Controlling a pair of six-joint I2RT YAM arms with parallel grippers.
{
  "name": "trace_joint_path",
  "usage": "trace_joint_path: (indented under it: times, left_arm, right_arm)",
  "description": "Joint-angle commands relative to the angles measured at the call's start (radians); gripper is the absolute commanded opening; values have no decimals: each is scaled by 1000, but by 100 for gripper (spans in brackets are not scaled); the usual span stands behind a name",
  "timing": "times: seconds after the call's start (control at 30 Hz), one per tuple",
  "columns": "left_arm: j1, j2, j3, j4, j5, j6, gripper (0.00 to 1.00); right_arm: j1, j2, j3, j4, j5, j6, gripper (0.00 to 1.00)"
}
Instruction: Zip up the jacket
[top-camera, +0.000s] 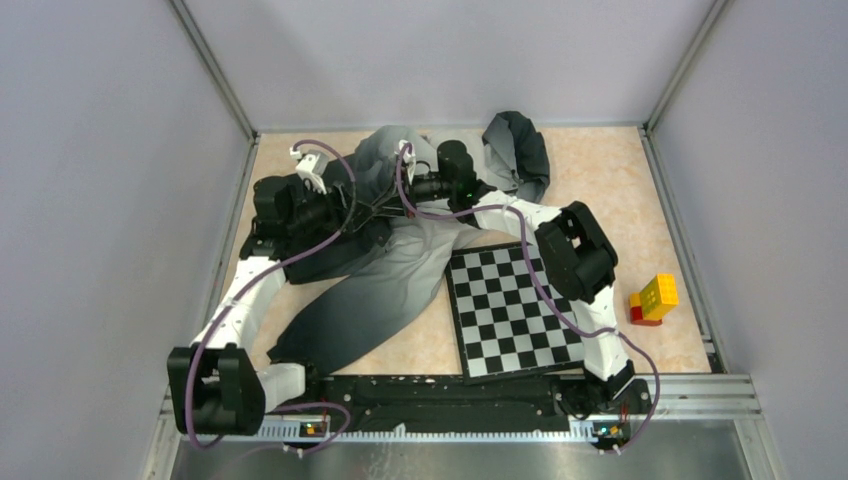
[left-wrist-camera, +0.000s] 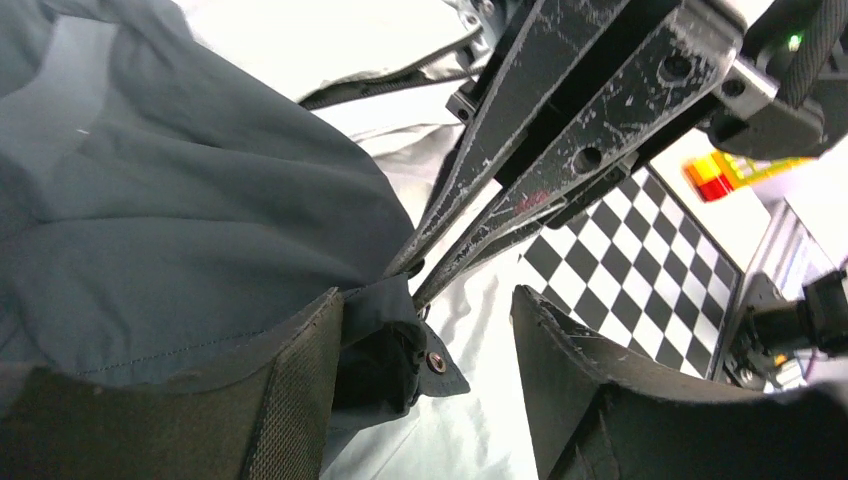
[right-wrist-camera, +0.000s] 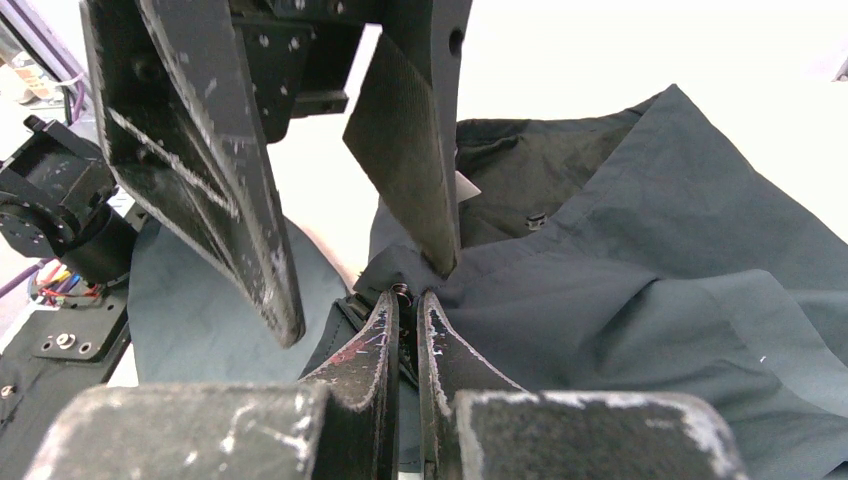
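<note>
The jacket (top-camera: 380, 290) lies spread from the back middle of the table to the front left, fading from light grey to charcoal. Both grippers meet over its upper part. My right gripper (right-wrist-camera: 408, 297) is shut on the jacket's dark front edge (right-wrist-camera: 560, 290), where a small metal ring shows at its tips. My left gripper (left-wrist-camera: 428, 300) is open around the same spot. A jacket corner with a snap button (left-wrist-camera: 437, 362) lies between its fingers (left-wrist-camera: 290, 400), against the left one. In the top view the left gripper (top-camera: 372, 215) and right gripper (top-camera: 387, 205) nearly touch.
A chessboard (top-camera: 515, 310) lies front right, its corner just beside the jacket. A yellow and red toy block (top-camera: 652, 298) stands to the right of the chessboard. A dark bunched part of the jacket (top-camera: 520, 150) lies at the back. Walls enclose three sides.
</note>
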Motion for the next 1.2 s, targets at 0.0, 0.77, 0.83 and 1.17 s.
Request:
trace_joint_path:
  times: [0.0, 0.77, 0.83, 1.17]
  left_arm:
    - [6, 52, 45, 30, 172, 93, 65]
    - [58, 94, 50, -42, 177, 104, 1]
    - [57, 88, 50, -41, 168, 108, 0]
    - [58, 60, 20, -42, 141, 71, 0]
  right_arm:
    - [-3, -25, -4, 64, -28, 4, 0]
    - [-5, -31, -14, 88, -22, 21, 0]
    - [-5, -36, -15, 79, 3, 24, 6]
    - [-61, -178, -85, -42, 180, 44, 88]
